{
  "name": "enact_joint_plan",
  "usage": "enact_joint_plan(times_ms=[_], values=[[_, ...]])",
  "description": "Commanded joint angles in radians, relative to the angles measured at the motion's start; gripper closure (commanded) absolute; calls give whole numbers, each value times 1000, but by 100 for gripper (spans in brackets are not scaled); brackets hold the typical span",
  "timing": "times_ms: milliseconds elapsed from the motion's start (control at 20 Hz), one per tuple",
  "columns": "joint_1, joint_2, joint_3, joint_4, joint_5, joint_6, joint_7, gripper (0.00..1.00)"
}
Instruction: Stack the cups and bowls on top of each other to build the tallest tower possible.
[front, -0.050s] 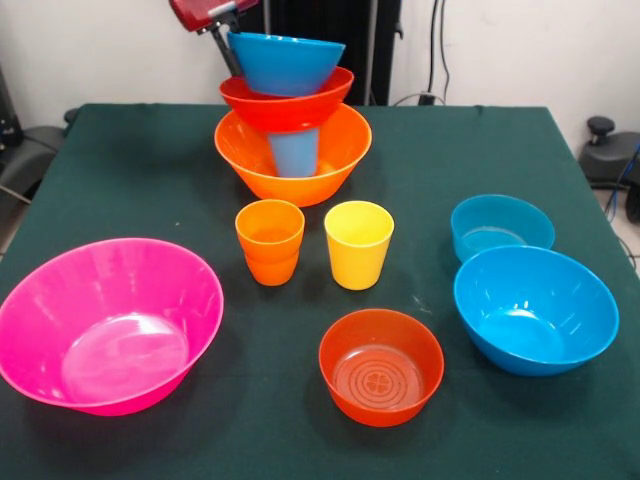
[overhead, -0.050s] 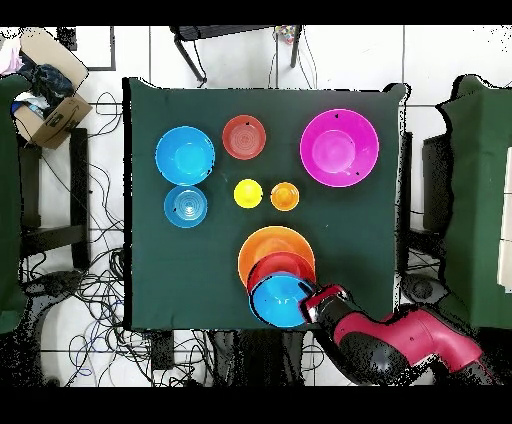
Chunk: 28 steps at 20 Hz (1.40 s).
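**Blue bowl held tilted atop the tower**

The gripper pinches the rim of a blue bowl, its jaws narrow on the plastic; the bowl sits tilted on a red-orange bowl, which rests on a blue cup standing in the big orange bowl; the held rim is on the arm's side, so the bowl leans off the tower's axis; loose pieces lie nearer the table's middle, the orange cup and yellow cup closest.
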Motion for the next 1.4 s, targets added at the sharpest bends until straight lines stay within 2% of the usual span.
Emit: enact_joint_plan(times_ms=[50, 600, 1050, 1400], values=[[83, 27, -53, -68, -50, 3, -177, 100], [83, -45, 4, -49, 15, 31, -197, 100], [98, -151, 80, -51, 104, 64, -207, 100], [115, -178, 84, -57, 143, 62, -179, 100]])
